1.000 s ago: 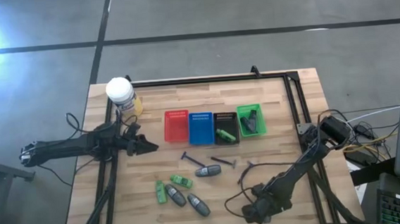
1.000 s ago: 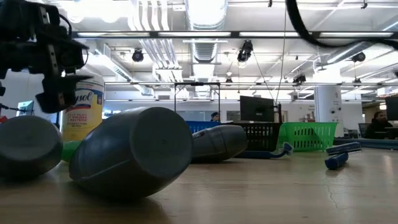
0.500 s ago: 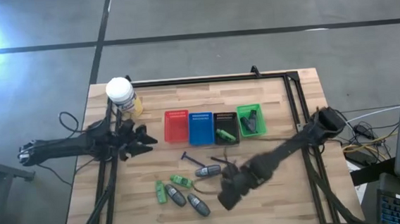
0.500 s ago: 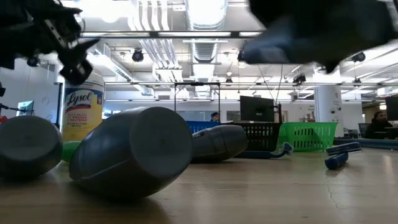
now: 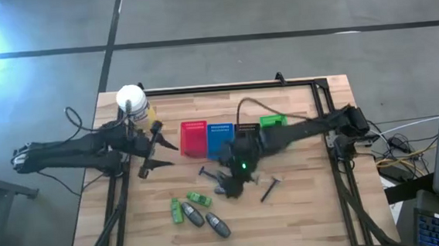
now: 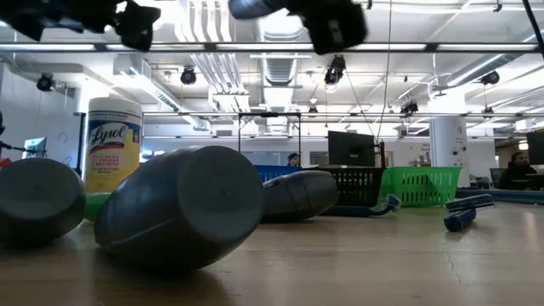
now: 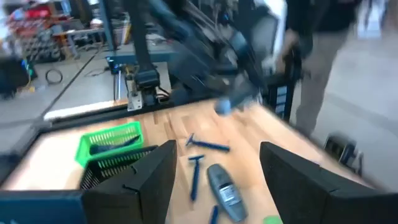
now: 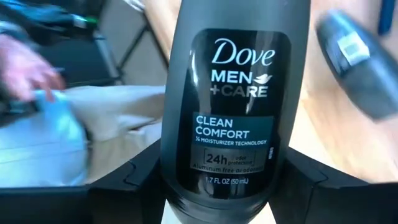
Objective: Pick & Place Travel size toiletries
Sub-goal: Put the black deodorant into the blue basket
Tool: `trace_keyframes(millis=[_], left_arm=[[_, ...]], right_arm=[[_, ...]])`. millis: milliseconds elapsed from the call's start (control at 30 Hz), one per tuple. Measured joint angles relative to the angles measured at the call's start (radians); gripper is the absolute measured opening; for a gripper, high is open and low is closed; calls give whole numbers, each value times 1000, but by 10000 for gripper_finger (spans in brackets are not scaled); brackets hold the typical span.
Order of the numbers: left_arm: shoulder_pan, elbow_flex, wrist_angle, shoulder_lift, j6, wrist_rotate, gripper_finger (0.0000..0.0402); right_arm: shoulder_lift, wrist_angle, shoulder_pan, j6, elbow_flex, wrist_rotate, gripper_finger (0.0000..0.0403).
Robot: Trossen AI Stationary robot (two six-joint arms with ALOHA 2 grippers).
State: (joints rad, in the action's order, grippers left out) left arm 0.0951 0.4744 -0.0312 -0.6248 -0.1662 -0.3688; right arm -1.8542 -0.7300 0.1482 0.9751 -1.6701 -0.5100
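My right gripper (image 5: 232, 186) hovers over the middle of the table, shut on a grey oval Dove bottle (image 8: 227, 93). In the low view the gripper (image 6: 331, 21) and the bottle (image 6: 255, 7) sit high above the tabletop. Another grey bottle (image 8: 357, 65) lies on the wood below. Two green bottles (image 5: 177, 211) (image 5: 199, 198), two grey bottles (image 5: 193, 215) (image 5: 218, 225) and three razors (image 5: 207, 173) (image 5: 269, 189) also lie flat on the table. My left gripper (image 5: 152, 149) is open, raised at the table's left, near the red basket. My right gripper pinches the grey bottle between its two fingers (image 8: 140, 177), one on each narrow side, near the bottle's lower end (image 8: 224, 193). The bottle lies along the fingers and sticks out past their free ends. It is lifted clear of the table.
A row of red (image 5: 193, 138), blue (image 5: 219, 132), black (image 5: 244, 127) and green (image 5: 272, 122) baskets stands behind the right arm, which covers part of the last two. A white-lidded yellow jar (image 5: 131, 102) stands at the far left corner. A black frame (image 5: 225, 88) edges the table.
My right arm has swung from the table's near right part toward the middle and the baskets, rising with the grey bottle in its fingers. My left gripper has risen above the table at the left.
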Motion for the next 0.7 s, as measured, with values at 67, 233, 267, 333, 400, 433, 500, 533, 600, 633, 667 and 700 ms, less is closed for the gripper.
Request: trace_keyframes(millis=[67, 233, 267, 333, 400, 433, 500, 533, 600, 633, 667, 700], left_arm=[[-15, 37, -14, -46, -107, 7, 236], [-42, 114, -14, -148, -370, 63, 236], [-43, 136, 5, -168, -416, 66, 236], [-44, 172, 34, -208, -473, 77, 238], [-44, 203, 63, -259, -485, 83, 239], [-44, 219, 79, -282, -486, 84, 238], [-46, 247, 98, -326, -502, 82, 238], [-49, 264, 117, -349, -518, 82, 238], [-58, 289, 125, -396, -554, 81, 239], [-65, 301, 120, -420, -565, 81, 240], [-73, 315, 122, -441, -569, 82, 240], [-81, 328, 124, -461, -570, 82, 240]], right_arm=[[0, -8, -31, -28, -42, -35, 202], [-3, -146, -80, -122, -143, -76, 199], [-4, -184, -87, -140, -160, -86, 200], [-5, -247, -96, -172, -187, -100, 202], [-5, -292, -101, -199, -205, -104, 203], [-5, -313, -102, -212, -210, -104, 202], [-5, -331, -102, -224, -217, -104, 200], [-5, -330, -101, -226, -219, -107, 200], [-5, -330, -101, -233, -221, -122, 201], [-5, -329, -101, -240, -221, -124, 202], [-5, -330, -100, -245, -221, -126, 203], [-5, -330, -100, -250, -220, -126, 203]])
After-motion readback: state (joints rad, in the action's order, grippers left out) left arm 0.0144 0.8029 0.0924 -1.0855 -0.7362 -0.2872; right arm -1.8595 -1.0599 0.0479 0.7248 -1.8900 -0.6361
